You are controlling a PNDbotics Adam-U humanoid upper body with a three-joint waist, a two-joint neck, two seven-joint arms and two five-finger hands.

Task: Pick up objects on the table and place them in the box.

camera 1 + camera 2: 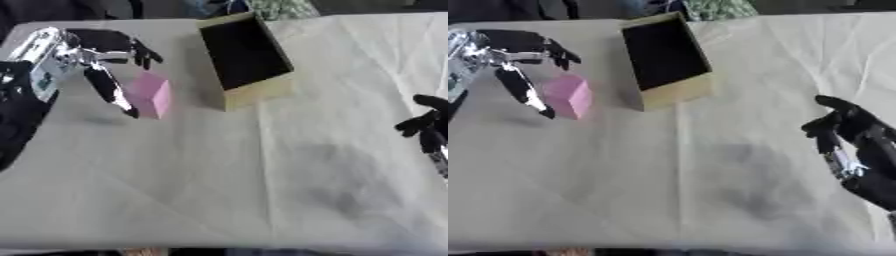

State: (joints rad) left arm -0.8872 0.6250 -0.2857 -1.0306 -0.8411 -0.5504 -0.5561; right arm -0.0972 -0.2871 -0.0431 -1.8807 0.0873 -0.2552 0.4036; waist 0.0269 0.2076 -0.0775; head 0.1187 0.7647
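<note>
A wide desk (pixel 262 190) covered with a creased pale beige cloth fills nearly the whole view; a faint darker smudge shows on the cloth right of the middle.

On the far part of the desk stands an open rectangular cardboard box (pixel 248 59) with tan walls and a dark inside, turned askew so that its long side runs toward the far left. Nothing can be made out inside it.

The robot's left hand (pixel 98 60), black with silver joints, comes in from the upper left. Its fingers (pixel 112 89) are spread wide and straight, some reaching toward the box, one long finger pointing down along the near left side of the block. It has hold of nothing; whether that finger touches the block cannot be told.

The robot's right hand (pixel 852 137) shows at the right edge, well apart from the box and the block, its fingers relaxed, partly bent and holding nothing.

A small pink block (pixel 150 94), box-shaped and plain, stands on the cloth just left of the cardboard box, outside it, with a gap between them.
</note>
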